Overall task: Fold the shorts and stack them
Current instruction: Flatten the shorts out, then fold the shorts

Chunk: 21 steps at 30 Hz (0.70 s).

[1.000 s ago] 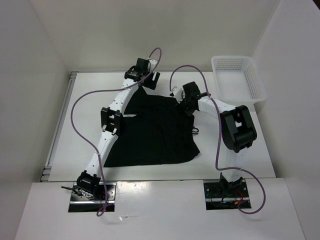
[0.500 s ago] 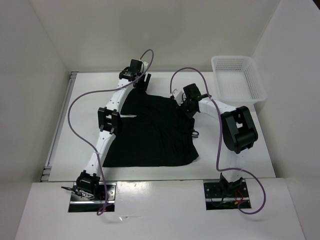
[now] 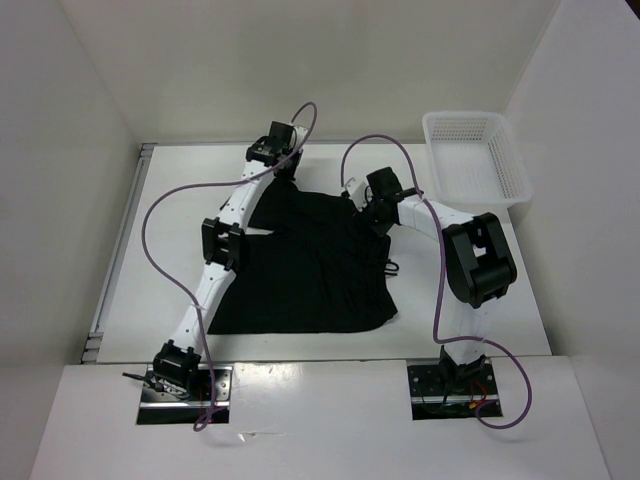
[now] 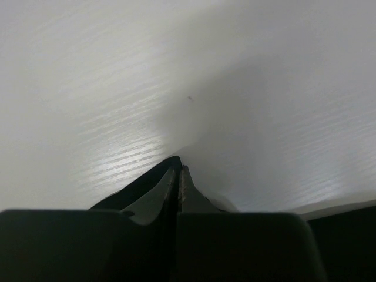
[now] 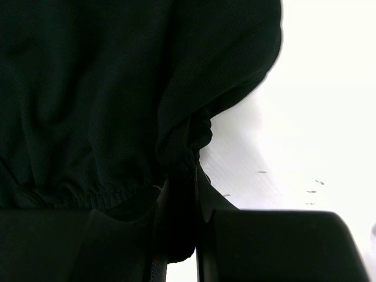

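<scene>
The black shorts (image 3: 310, 270) lie spread flat on the white table, wider than the basket, with a thin drawstring (image 3: 388, 265) poking out at their right edge. My left gripper (image 3: 284, 166) sits at their far left corner. In the left wrist view its jaws (image 4: 178, 170) are pressed together, and a strip of black cloth runs up along the left finger to the tips. My right gripper (image 3: 368, 208) is at the far right corner. There it (image 5: 194, 171) is shut on a gathered fold of the elastic waistband of the shorts (image 5: 88, 88).
A white mesh basket (image 3: 470, 117) stands at the far right corner of the table. White walls close in the left, back and right sides. Purple cables loop above both arms. Bare table (image 4: 235, 88) lies beyond the left fingertips.
My left gripper, open a second ago over the far left corner, has shifted slightly and shut there. The right arm and the shorts have hardly moved.
</scene>
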Available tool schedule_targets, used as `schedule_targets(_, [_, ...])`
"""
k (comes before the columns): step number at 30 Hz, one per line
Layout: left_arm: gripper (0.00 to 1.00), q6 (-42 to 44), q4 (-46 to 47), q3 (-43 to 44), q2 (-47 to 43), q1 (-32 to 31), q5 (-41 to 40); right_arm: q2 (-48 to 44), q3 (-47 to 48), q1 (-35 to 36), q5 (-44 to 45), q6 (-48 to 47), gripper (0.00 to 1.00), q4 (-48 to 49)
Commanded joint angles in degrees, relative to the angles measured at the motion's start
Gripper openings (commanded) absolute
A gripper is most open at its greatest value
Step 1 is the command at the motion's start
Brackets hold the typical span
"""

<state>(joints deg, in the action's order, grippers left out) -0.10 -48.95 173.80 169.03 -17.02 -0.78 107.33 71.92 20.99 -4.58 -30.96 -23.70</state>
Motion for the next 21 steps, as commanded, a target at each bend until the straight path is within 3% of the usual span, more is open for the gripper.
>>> schedule_targets(1, [0.0, 0.1, -3.5, 5.4, 3.2, 1.9, -3.1, -3.0, -0.1, -0.2, 4.0, 0.7, 0.0, 3.2])
schedule_targets(8, [0.0, 0.1, 1.0, 5.9, -12.4, 9.8, -3.4, -3.0, 5.0, -0.2, 15.5, 0.7, 0.0, 11.7])
schedule_targets(12, [0.0, 0.1, -4.7, 5.9, -20.3, 13.9, 1.6, -3.5, 8.1, -0.2, 17.8, -2.6, 0.0, 12.9])
schedule_targets(21, [0.0, 0.1, -23.2, 5.9, -24.3, 16.9, 8.9, -9.6, 5.5, -0.2, 16.5, -4.7, 0.0, 10.6])
